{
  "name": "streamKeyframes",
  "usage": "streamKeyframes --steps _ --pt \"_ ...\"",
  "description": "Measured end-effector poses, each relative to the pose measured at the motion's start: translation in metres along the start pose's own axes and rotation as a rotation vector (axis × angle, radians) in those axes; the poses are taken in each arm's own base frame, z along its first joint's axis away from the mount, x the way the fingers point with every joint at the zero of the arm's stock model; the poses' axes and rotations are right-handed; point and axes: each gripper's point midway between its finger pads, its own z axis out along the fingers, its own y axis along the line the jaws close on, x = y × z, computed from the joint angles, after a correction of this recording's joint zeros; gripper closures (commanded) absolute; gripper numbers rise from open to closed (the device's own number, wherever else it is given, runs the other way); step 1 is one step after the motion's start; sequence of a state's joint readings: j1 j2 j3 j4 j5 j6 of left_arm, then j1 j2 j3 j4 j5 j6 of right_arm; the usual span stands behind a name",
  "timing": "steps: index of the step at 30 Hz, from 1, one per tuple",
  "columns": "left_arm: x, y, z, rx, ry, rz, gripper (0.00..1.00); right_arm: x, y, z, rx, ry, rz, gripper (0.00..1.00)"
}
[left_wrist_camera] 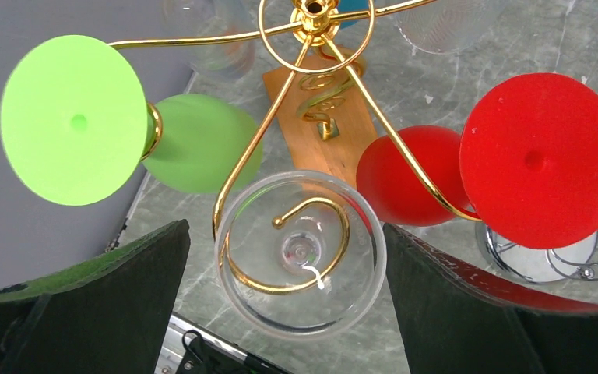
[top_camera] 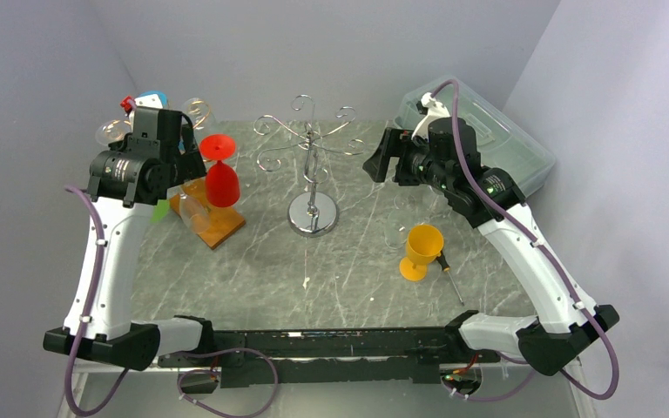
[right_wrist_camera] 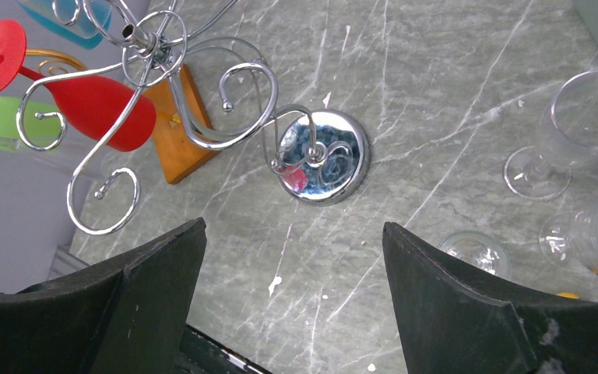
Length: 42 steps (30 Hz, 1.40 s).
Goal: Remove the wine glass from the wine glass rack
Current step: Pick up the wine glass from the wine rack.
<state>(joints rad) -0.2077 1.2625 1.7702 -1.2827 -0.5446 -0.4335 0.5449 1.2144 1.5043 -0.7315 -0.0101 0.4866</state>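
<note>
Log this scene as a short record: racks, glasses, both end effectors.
gold rack: far left, on a wooden base
hanging on it: red wine glass, green wine glass, clear wine glass, among others
silver rack: mid-table, no glasses on it
left end effector: open, above the gold rack, over the clear wine glass, not gripping
right end effector: open, to the right of the silver rack, holding nothing
on table: yellow goblet upright, screwdriver beside it

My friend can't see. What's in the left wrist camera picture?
A clear wine glass hangs upside down on a gold wire rack, framed by the black fingers of the open left gripper. A lime-green wine glass hangs at left, a red wine glass at right.
</note>
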Motion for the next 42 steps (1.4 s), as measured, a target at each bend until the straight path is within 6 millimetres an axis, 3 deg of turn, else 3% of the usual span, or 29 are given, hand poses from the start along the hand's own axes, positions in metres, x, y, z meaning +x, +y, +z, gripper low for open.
streamKeyframes --steps 11,18,27,42 --pt "0.0 -0.004 0.005 0.04 0.015 -0.02 0.32 0.005 -0.003 0.002 0.005 0.009 -0.008 0.14" --pt "-0.006 -0.003 -0.003 0.055 0.002 -0.021 0.45 0.007 -0.004 0.003 0.006 0.012 -0.008 0.14" --pt "-0.018 0.002 -0.018 0.068 -0.032 -0.036 0.49 0.004 -0.003 0.003 0.001 0.004 -0.008 0.14" --pt "-0.026 0.006 -0.006 0.003 -0.051 -0.03 0.5 0.004 -0.002 0.004 0.0 0.002 -0.008 0.14"
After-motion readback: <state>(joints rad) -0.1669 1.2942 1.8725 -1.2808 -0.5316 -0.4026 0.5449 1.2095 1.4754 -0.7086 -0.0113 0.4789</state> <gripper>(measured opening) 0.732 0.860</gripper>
